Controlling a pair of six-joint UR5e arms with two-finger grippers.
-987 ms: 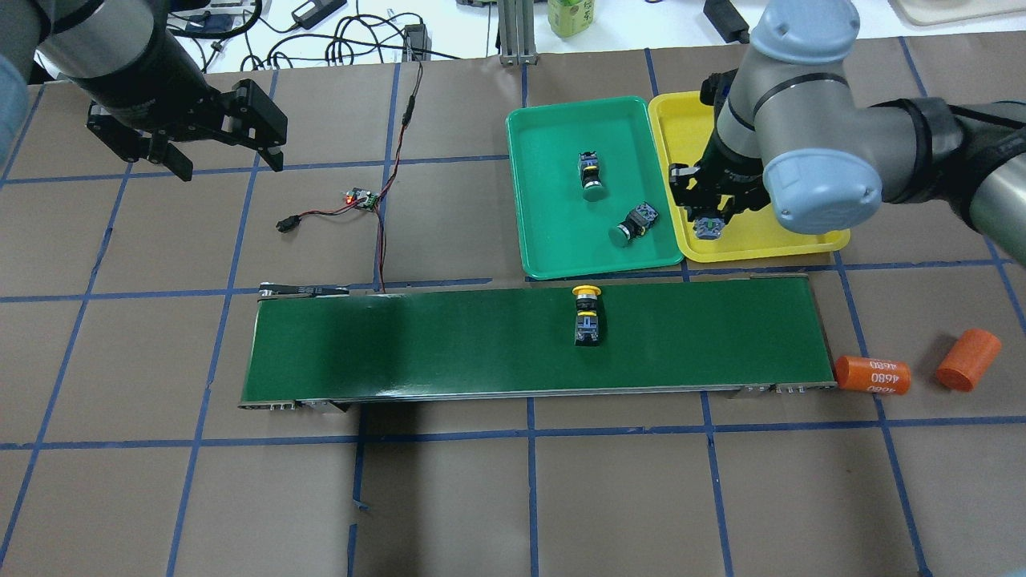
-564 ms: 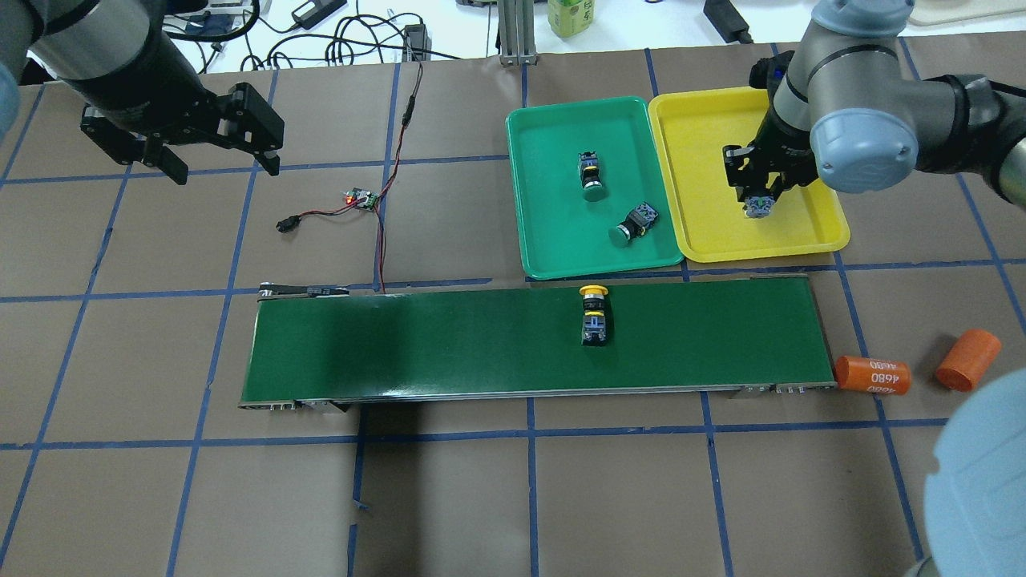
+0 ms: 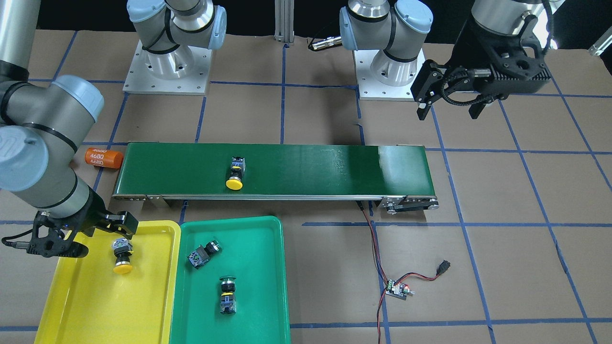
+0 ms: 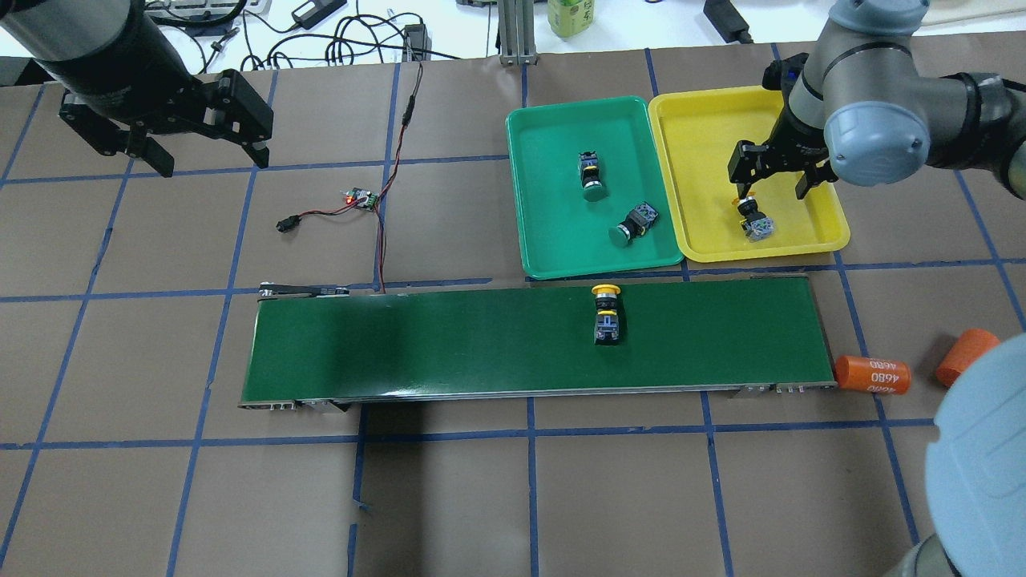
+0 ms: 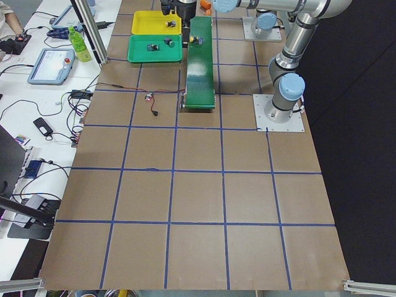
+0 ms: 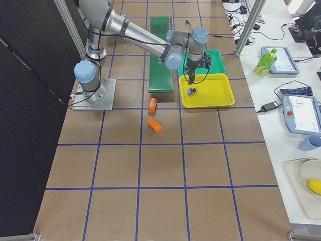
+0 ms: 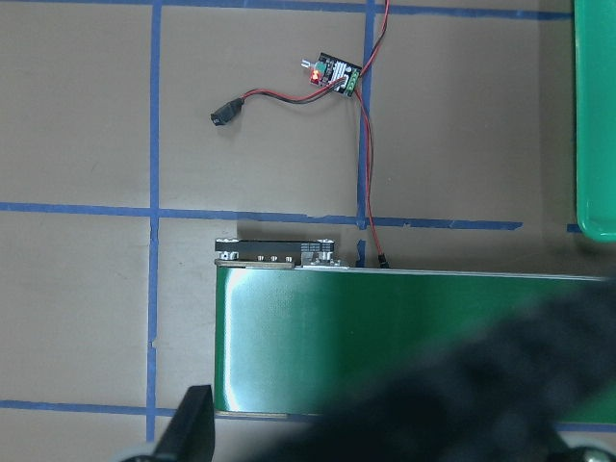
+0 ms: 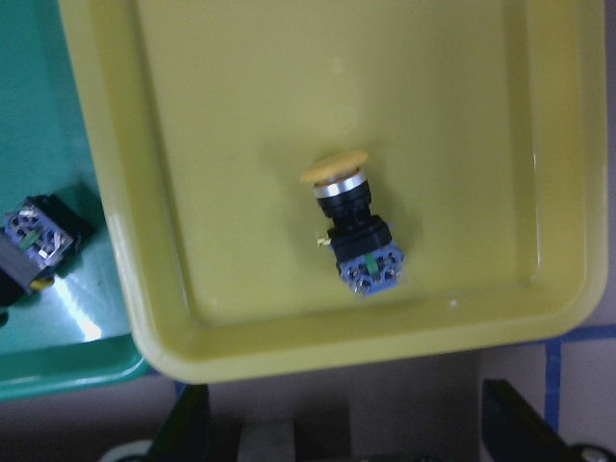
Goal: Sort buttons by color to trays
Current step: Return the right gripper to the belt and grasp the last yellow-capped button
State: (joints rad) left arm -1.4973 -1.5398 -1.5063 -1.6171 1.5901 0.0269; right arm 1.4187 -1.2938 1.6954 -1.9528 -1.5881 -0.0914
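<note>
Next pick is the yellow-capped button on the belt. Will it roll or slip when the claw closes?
The yellow-capped button lies on its side on the belt; its blocky body probably resists rolling, though the round cap might let it pivot. It looks rigid and likely light. Flat body sides seem the safer grip; the cap may slip.

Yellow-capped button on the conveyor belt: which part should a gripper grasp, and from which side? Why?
Probably the blocky dark body of the button, from straight above, jaws closing on its flat sides along the belt. It lies sideways, round cap toward the green tray.
</note>
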